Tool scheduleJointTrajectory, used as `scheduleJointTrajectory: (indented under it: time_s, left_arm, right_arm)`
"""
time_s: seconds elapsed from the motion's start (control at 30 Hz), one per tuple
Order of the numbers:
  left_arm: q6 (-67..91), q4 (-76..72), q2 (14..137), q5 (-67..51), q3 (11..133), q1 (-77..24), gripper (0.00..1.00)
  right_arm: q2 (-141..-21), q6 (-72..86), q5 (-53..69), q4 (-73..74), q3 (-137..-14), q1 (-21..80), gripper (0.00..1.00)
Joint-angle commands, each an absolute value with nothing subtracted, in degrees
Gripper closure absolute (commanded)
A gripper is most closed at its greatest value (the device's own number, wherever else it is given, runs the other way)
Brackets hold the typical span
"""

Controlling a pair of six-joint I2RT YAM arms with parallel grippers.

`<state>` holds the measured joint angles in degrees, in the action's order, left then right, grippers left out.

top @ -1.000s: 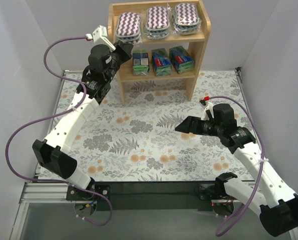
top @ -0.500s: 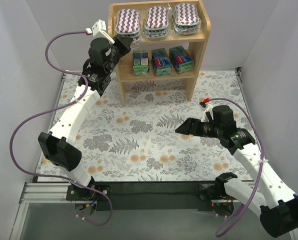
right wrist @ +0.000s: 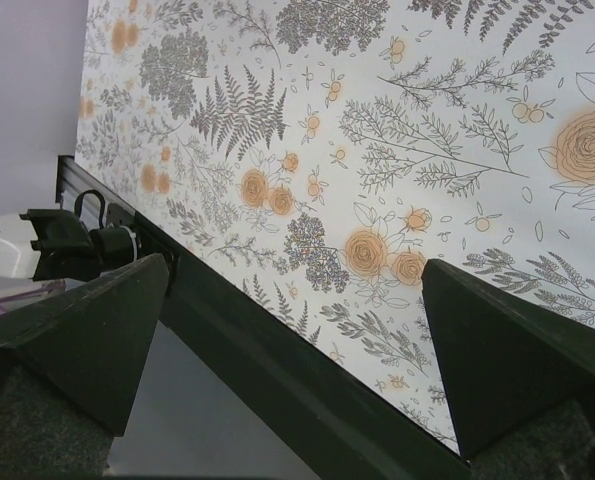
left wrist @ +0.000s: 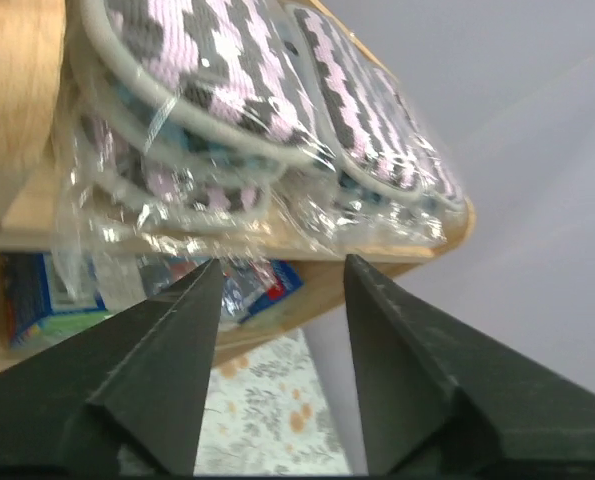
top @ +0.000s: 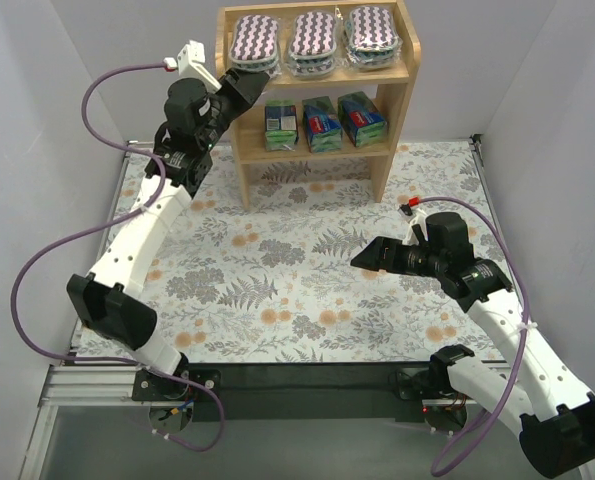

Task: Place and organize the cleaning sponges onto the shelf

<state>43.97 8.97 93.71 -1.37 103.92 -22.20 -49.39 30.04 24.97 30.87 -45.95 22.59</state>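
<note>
2 white arms (top: 142, 245), black joints (top: 112, 312), purple cables (top: 127, 69).

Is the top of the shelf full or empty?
Full. Three purple striped sponges lie side by side across the top tier of the shelf, filling its width.

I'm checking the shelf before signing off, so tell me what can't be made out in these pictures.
Print on the packs: too small in the top view, blurred in the left wrist view.
Whether the left gripper touches the leftmost sponge: the left wrist view blurs there, and the top view is too small.
Back of the shelf's lower tier: covered by the top tier in the top view.
</note>
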Motion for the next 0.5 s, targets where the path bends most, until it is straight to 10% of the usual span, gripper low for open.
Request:
scheduleJointTrajectory:
  time_s: [0.0, 0.07, 0.1, 0.47]
  left_arm:
    - [45.0, 8.7, 83.95, -7.55, 99.5, -22.06, 0.52]
    - [44.48, 8.79, 79.22, -9.57, 95.3, -22.06, 0.07]
    - [44.12, 8.7, 77.71, -11.41, 93.97, -22.06, 0.02]
    - [39.65, 29.51, 66.98, -22.76, 82.1, -22.06, 0.02]
  right_arm:
    - [-48.43, 29.97, 24.61, 31.03, -45.79, 22.85, 0.04]
    - [-48.34, 29.8, 24.79, 30.94, -46.4, 22.85, 0.03]
    - [-48.25, 29.79, 24.87, 31.02, -46.67, 22.85, 0.02]
    - [-47.9, 29.18, 24.09, 31.46, -54.92, 22.76, 0.01]
